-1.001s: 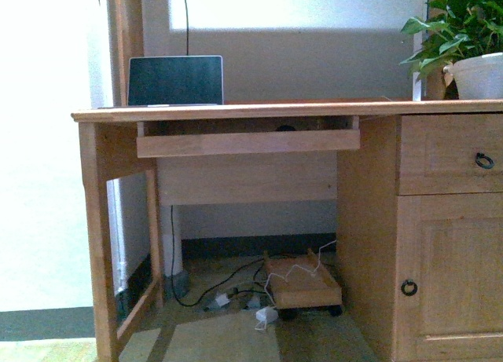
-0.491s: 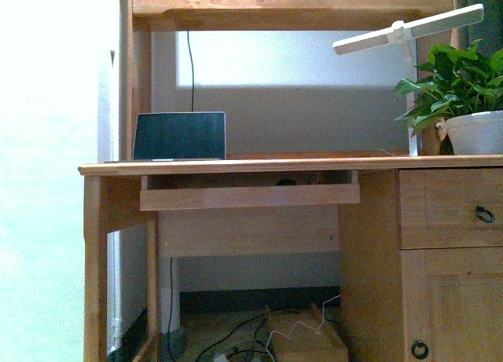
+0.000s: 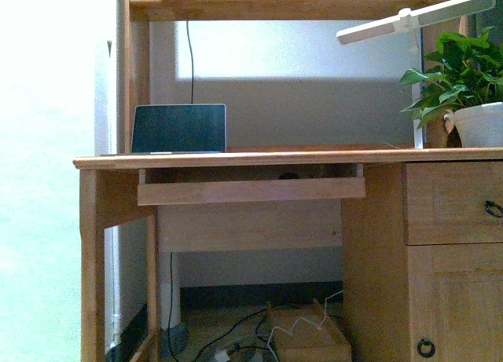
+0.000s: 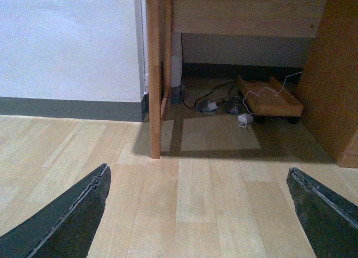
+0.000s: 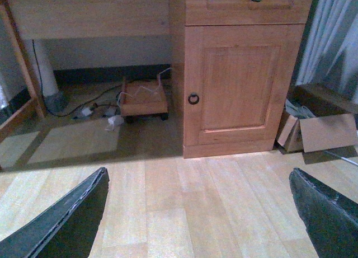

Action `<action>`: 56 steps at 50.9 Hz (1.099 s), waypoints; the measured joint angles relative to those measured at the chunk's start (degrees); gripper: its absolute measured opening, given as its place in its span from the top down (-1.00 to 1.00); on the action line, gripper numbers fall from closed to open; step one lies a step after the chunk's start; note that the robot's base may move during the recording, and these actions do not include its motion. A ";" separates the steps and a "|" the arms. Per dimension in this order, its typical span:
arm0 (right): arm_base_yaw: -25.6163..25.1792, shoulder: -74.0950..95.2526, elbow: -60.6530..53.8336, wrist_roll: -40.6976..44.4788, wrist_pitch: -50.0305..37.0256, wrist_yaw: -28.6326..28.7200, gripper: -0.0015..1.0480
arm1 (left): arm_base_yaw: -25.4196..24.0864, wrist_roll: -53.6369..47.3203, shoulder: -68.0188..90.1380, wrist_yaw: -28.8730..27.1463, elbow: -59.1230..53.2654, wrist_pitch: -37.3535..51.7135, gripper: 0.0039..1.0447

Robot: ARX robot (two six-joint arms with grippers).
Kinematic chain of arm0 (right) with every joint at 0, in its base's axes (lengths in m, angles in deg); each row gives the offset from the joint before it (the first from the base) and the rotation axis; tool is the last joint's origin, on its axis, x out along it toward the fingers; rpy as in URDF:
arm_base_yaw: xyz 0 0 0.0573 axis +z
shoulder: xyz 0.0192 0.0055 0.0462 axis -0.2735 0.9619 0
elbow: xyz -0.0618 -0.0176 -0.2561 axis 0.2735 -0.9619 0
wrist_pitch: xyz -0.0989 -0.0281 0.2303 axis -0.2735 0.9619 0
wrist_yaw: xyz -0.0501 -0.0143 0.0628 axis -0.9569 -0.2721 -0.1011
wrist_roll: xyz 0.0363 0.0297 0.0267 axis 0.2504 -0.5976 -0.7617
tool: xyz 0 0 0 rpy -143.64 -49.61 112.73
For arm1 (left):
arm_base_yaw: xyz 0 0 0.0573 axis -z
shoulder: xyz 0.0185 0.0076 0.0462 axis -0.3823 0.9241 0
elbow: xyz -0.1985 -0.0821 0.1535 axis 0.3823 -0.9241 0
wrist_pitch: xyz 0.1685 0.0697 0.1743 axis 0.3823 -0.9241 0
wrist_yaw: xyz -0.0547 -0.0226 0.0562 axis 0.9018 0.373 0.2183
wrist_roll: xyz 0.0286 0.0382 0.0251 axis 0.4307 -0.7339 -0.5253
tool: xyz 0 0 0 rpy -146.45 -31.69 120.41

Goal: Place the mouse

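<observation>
Mouse (image 3: 289,175): small dark dome, barely visible on pull-out tray (image 3: 251,191) just under wooden surface (image 3: 314,156). Left gripper (image 4: 197,177): jaws spread wide, empty, low over floor (image 4: 196,219) near desk leg (image 4: 154,73). Right gripper (image 5: 198,177): jaws equally wide, empty, facing cabinet door (image 5: 238,84). Mouse well apart from both.

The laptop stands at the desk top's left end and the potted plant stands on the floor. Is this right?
No. The front view shows the potted plant on the desk top, at its right end. The laptop is at the left end.
</observation>
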 joint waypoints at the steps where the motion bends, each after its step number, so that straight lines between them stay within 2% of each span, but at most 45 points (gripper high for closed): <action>1: 0.00 0.00 0.00 0.00 0.00 0.00 -0.86 | 0.00 0.00 0.00 0.00 0.00 0.00 -0.86; 56: 0.00 0.04 0.00 0.00 0.00 -0.11 -0.86 | 0.00 0.00 0.00 0.00 0.00 0.00 -0.86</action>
